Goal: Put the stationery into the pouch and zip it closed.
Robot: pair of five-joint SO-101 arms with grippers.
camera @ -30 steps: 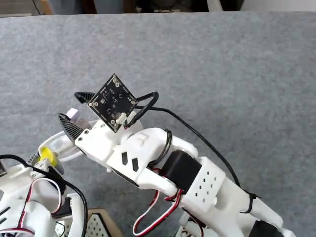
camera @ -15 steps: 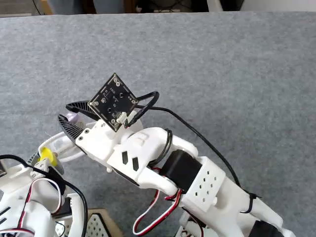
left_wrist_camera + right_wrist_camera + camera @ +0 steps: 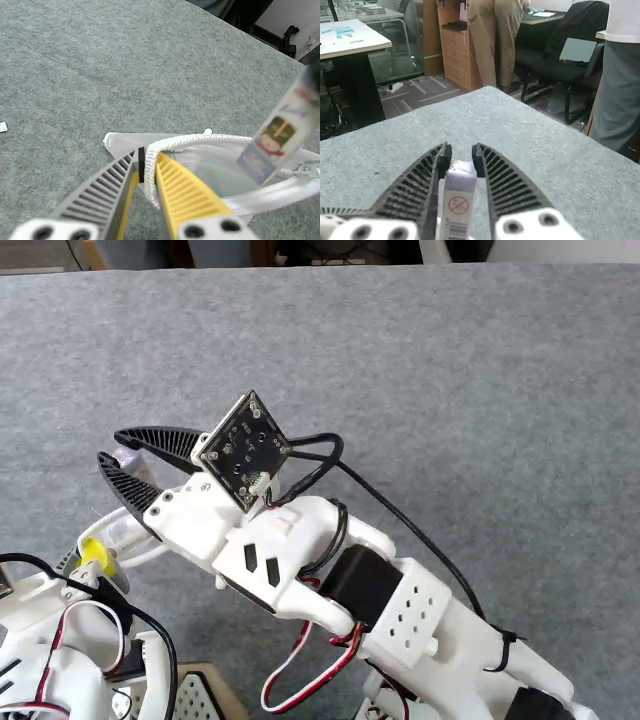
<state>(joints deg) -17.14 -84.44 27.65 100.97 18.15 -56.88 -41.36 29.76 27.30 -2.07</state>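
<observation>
Left gripper: the grey and the yellow finger are pressed together on the white zipper rim of the translucent pouch, with only the rim's thickness between them. The grip sits near one end of the pouch mouth. In the high view this gripper is at the near left of the table, with the pouch raised at its tip.

Pouch: mouth open, zipper rim curving outward from the grip point, lower part resting on the grey felt table cover. A pale object shows faintly through the wall – it cannot be identified.

Right gripper: black ribbed fingers a little apart, tips on either side of a small labelled stationery block. In the right wrist view the block fills the gap between the two fingers and touches both, so it is held. Its pale lavender end lies at the fingertips.

Position of the block – the left wrist view shows it hanging tilted just above the open mouth, toward the end away from the left gripper, lower end near the rim; contact with the pouch cannot be determined
</observation>
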